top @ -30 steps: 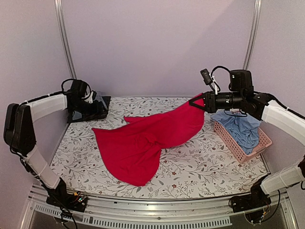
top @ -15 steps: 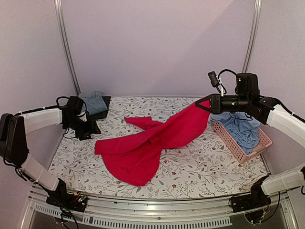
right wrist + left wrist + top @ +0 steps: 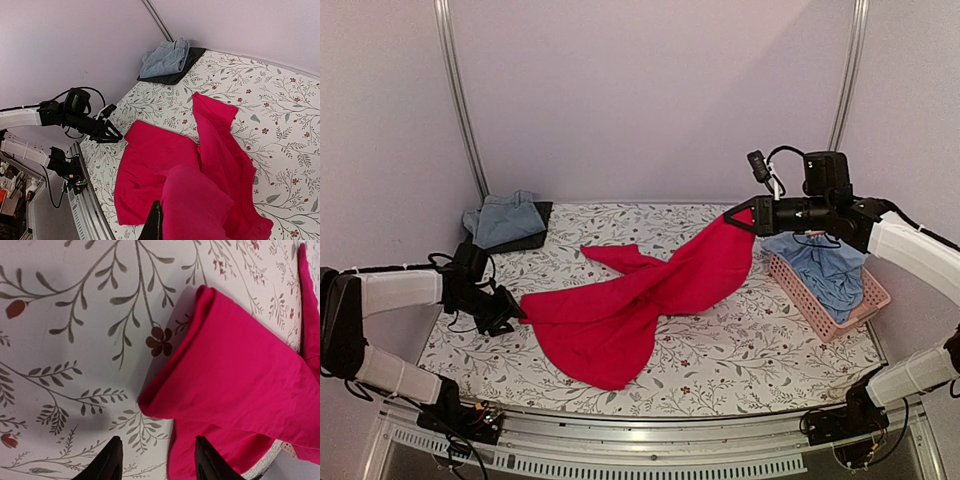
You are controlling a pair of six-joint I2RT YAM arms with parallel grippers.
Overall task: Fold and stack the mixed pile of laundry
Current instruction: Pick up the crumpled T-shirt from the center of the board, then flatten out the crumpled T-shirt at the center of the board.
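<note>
Floral tablecloth (image 3: 740,340) over the table, with a red garment (image 3: 620,310) sprawled across the middle and one end hoisted up.

Most of the red garment lies flat on the left and centre, and its right end hangs in the air, pinched in the closed right claw (image 3: 732,215). Light blue shirt (image 3: 825,265) sits bunched in the pink basket (image 3: 820,312) at the right edge. Folded grey-blue cloth (image 3: 505,218) is in the far-left corner. Left claw (image 3: 157,455) sits low at the garment's left edge, fingers (image 3: 114,460) apart, gripping nothing.
</note>
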